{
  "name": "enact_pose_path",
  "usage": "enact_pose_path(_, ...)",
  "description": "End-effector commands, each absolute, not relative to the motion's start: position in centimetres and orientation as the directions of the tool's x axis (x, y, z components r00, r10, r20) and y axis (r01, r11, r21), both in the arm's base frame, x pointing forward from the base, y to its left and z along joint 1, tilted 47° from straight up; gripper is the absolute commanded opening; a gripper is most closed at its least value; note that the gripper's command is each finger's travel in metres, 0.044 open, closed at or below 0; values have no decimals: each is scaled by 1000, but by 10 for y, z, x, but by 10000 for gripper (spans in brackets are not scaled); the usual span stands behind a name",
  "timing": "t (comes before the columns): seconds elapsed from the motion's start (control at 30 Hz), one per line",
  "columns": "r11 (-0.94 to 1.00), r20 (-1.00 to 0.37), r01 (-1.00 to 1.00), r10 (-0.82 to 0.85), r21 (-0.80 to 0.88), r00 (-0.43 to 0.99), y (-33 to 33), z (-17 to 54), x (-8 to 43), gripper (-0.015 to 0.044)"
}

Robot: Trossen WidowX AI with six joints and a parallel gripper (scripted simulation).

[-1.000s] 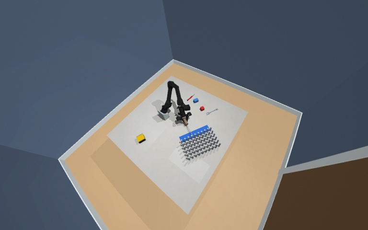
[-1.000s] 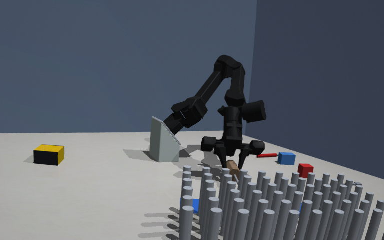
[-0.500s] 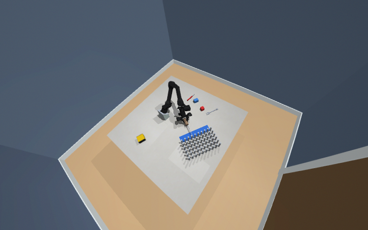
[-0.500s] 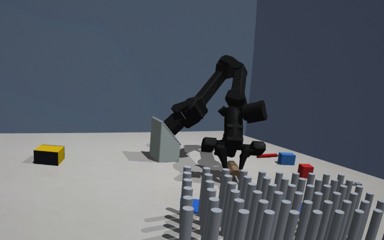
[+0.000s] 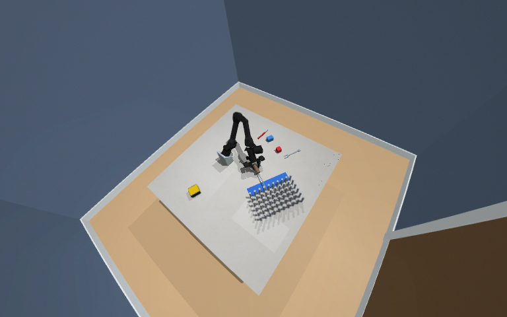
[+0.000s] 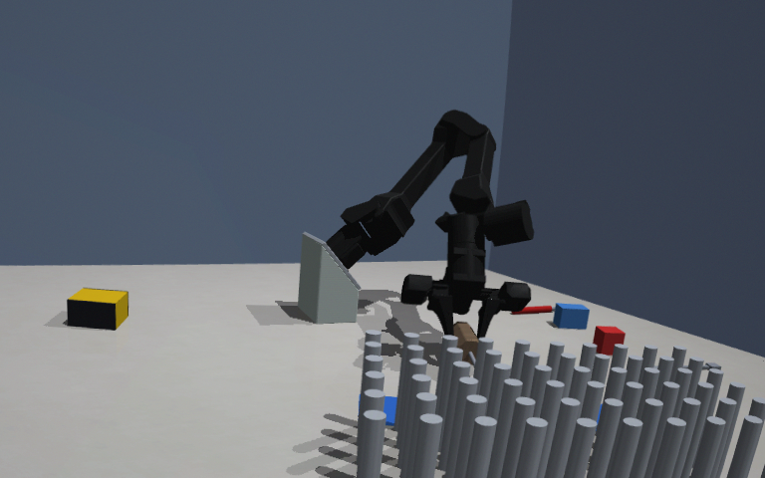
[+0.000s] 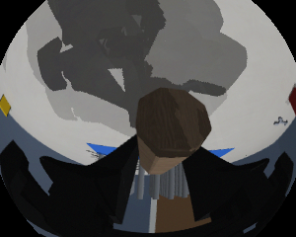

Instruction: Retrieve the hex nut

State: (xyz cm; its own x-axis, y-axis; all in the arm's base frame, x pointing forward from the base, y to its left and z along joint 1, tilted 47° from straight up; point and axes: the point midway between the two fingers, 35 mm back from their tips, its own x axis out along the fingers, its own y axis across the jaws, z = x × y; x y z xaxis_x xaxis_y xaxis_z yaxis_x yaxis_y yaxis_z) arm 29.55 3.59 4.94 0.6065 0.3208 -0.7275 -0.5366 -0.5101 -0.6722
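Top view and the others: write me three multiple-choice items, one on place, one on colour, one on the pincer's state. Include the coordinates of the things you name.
1. Where is the blue strip?
A) beside the yellow block
B) along the spacers' arm-side edge
C) under the wrench

2. What colour is the held handle?
A) green
B) white
C) brown

3. How is the pincer?
A) shut on the handle
B) open wide
C) shut on nothing

1 B: the strip (image 5: 253, 191) borders the spacers (image 5: 277, 199) (image 6: 484, 450).
2 C: the handle (image 5: 255, 168) (image 6: 465, 341) (image 7: 173, 120) looks wooden.
3 A: the pincer (image 5: 255, 168) (image 6: 464, 336) (image 7: 160, 140) has the handle between its fingers.
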Motion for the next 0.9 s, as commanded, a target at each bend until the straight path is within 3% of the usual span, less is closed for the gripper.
enact_pose_path(0.0, -512, -724, -531, 319, -675, 612, 34, 51, 299, 0)
enact_pose_path(0.87, -513, -723, -531, 318, -675, 613, 28, 47, 310, 0)
